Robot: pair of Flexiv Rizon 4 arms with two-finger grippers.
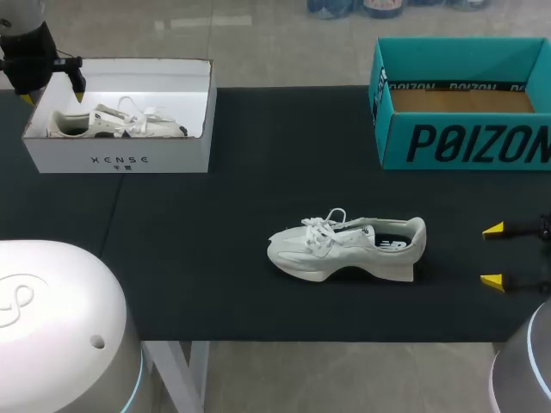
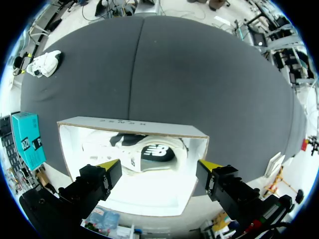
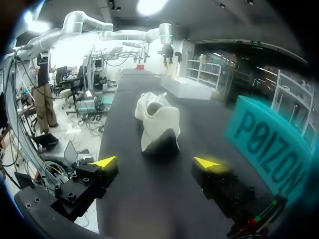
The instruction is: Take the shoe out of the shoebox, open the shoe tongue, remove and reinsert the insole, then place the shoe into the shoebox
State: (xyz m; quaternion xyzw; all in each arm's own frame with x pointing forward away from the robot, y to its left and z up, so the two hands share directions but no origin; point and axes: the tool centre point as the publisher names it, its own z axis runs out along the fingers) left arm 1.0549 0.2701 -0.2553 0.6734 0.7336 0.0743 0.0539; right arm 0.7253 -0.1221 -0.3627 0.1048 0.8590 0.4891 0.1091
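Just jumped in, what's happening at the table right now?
Nothing is gripped. A white sneaker stands in the middle of the table, out of any box; the right claw is open just off its heel, not touching. The left claw hangs open above the white shoebox, where a second sneaker lies. The teal shoebox looks empty.

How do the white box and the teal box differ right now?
The white box holds a white shoe; the teal box shows only its bare brown bottom. The white box stands far left, under the left pincer; the teal box far right. Both are open-topped.
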